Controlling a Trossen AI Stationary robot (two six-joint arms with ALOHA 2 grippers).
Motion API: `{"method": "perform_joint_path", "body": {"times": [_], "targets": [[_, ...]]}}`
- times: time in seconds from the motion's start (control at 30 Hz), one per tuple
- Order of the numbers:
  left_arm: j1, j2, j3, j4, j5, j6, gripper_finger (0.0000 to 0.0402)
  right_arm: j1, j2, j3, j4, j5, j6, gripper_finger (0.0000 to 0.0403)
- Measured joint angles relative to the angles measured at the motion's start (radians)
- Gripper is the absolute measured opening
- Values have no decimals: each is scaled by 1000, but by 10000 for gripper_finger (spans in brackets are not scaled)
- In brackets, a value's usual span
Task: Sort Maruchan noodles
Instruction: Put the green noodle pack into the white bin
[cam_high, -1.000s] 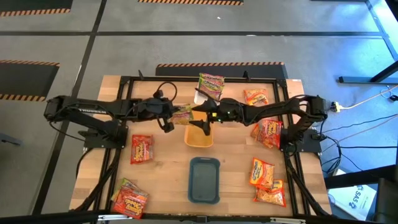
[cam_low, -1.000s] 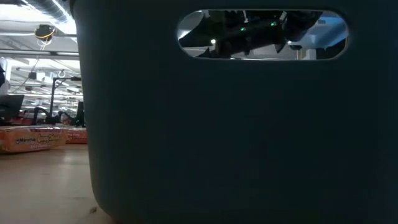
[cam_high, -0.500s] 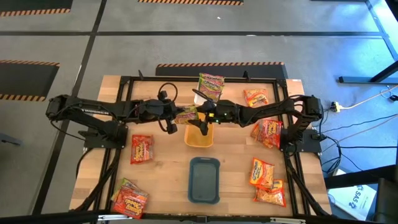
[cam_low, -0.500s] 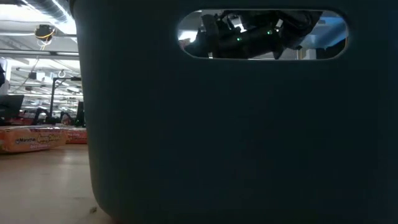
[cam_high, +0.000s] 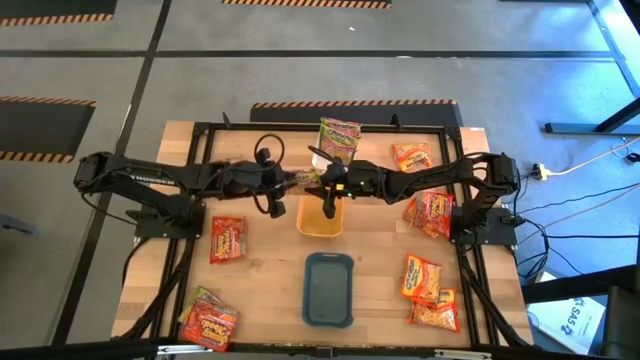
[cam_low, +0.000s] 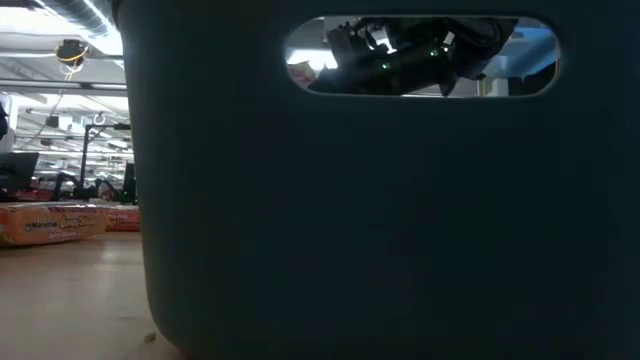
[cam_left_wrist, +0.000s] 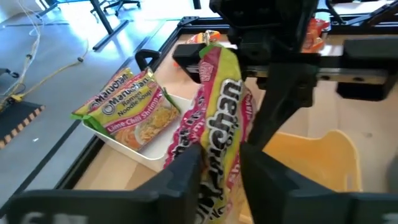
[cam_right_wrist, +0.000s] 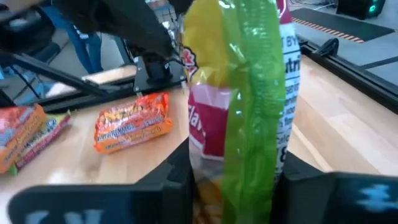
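A green-pink Maruchan packet (cam_high: 309, 179) hangs in the air over the far end of the orange tray (cam_high: 320, 222), between my two grippers. My left gripper (cam_high: 297, 181) reaches in from the table's left and is opening to let go of the packet (cam_left_wrist: 219, 118). My right gripper (cam_high: 323, 186) reaches in from the right and is shut on the same packet (cam_right_wrist: 239, 93). Another green-pink packet (cam_left_wrist: 127, 102) lies flat in the white tray (cam_high: 338, 140) at the far edge. My left gripper is loosening its two fingers from the packet's near end (cam_left_wrist: 219, 171), coming from the table's left. The packet stands on edge and rises away from the fingers, clear of the tray. My right gripper has the packet's crumpled body (cam_right_wrist: 239, 162) between its two fingers, coming from the table's right. The packet fills the gap between them and stands upright, lifted clear of the table.
The teal tray (cam_high: 329, 290) stands near the front and blocks most of the low view (cam_low: 380, 220). A red packet (cam_high: 227, 239) and a small pile (cam_high: 208, 320) lie at the left. Orange packets (cam_high: 412, 156) (cam_high: 430, 212) (cam_high: 422, 278) lie at the right.
My left gripper has carried the green-pink packet a little toward the table's right, over the orange tray's far end. My right gripper has come down a little and closed on the packet.
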Motion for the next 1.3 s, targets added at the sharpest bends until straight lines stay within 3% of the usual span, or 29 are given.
{"method": "perform_joint_path", "body": {"times": [0.37, 0.57, 0.93, 1.1, 1.3], "targets": [[1, -61, 0, -83, 13, -109, 269, 0, 0, 0, -12, -1, -49, 94], [59, -50, 1, -73, 111, -89, 311, 0, 0, 0, 1, -62, -77, 94], [173, 22, 0, -69, 372, -51, 299, 0, 0, 0, 14, -106, -103, 95], [177, 112, 1, -46, 388, -49, 273, 0, 0, -1, -1, -106, -102, 94], [176, 150, 0, -45, 393, -54, 214, 0, 0, -1, -5, -106, -101, 100]]}}
